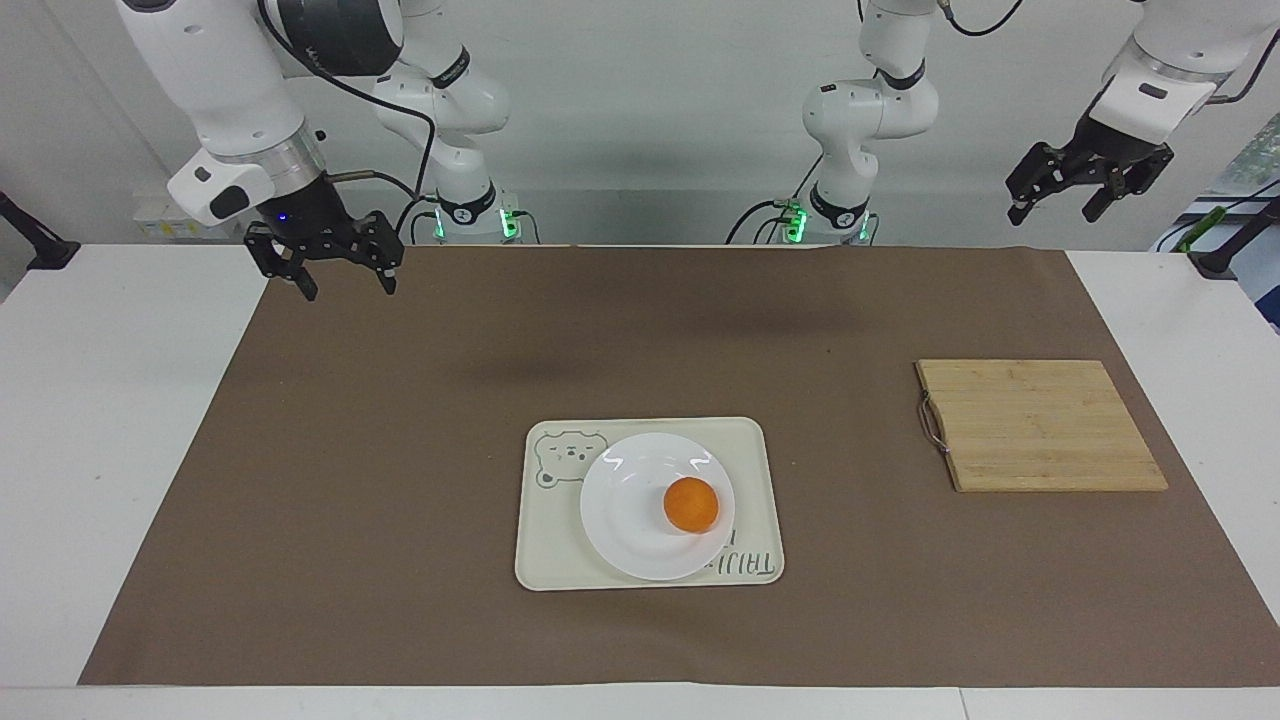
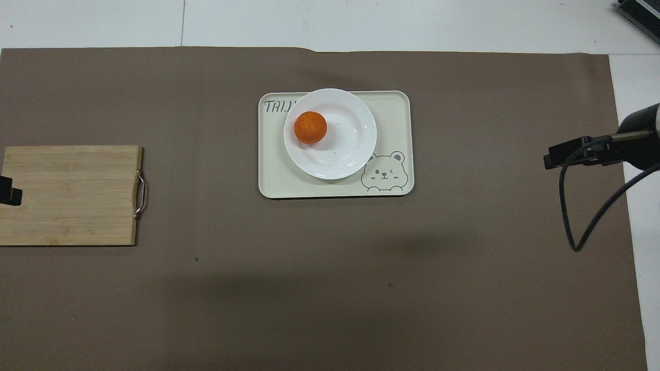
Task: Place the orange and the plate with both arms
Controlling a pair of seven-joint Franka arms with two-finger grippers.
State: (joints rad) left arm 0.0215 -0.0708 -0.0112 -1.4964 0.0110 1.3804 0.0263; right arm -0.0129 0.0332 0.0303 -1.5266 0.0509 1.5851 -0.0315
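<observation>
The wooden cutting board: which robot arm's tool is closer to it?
Left. The left tool hangs open in the air over the table edge by the cutting board. The right tool hangs open over the mat's corner at the right arm's end.

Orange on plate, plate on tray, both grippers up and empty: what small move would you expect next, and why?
Probably none beyond parking. The orange sits on the plate, which rests on the tray. The right gripper, open, hangs over the mat's edge at its own end; the left gripper, open, waits raised off the mat. Nothing looks left to place.
</observation>
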